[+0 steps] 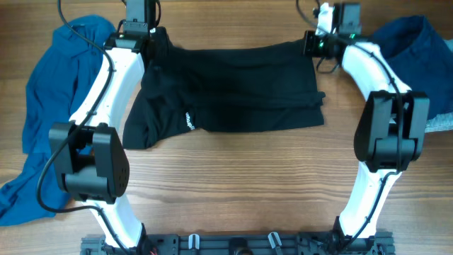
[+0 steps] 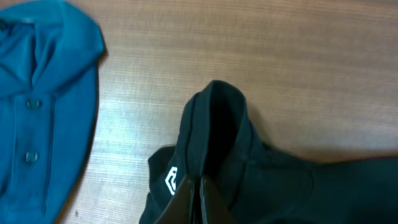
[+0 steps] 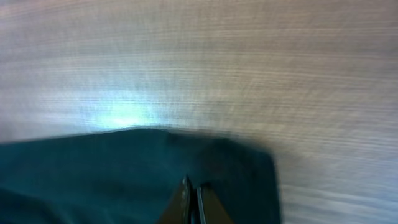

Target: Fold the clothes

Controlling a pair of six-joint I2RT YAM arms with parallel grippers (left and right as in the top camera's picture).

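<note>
Overhead and wrist views: left gripper (image 2: 198,186) pinched shut on a bunched fold of the black top (image 1: 233,88); right gripper (image 3: 191,190) closed on its opposite corner, both near the table's far edge, the garment spread mid-table. Risk: the right bite looks shallow, so a lift may slip it or skew the fold. A blue collared shirt (image 1: 53,92) lies at the left edge, a navy piece (image 1: 417,49) at the far right corner. The table (image 1: 233,184) is wood-grained; no room shows.
</note>
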